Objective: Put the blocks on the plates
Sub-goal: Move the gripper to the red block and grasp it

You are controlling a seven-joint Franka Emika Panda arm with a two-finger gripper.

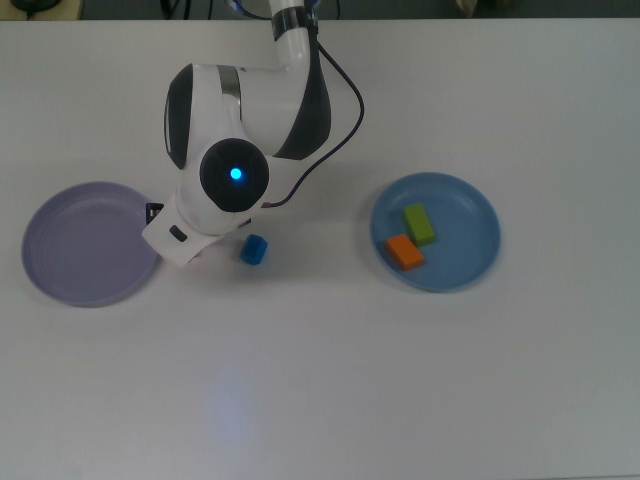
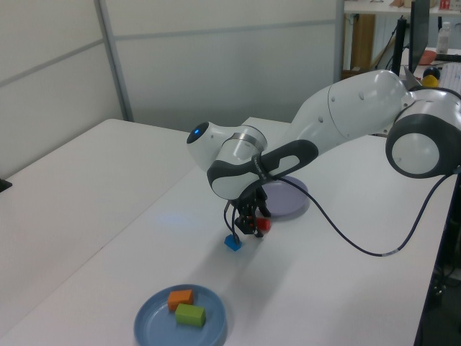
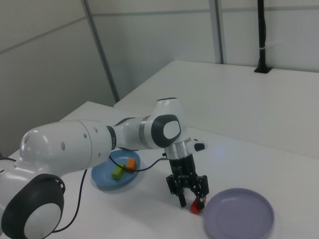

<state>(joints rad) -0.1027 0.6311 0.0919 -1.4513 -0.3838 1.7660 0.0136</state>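
The Panda's gripper (image 3: pixel 191 199), fingers spread, straddles the red cylinder (image 3: pixel 197 205) on the table beside the lavender plate (image 3: pixel 239 215). The piece looks light and rigid, apparently lying down; pinching its curved flanks should hold.

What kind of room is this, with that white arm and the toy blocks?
Probably a robotics lab or test room. A white robot arm works on a plain white table, plates and small coloured blocks are its only props, and bare partition walls surround it.
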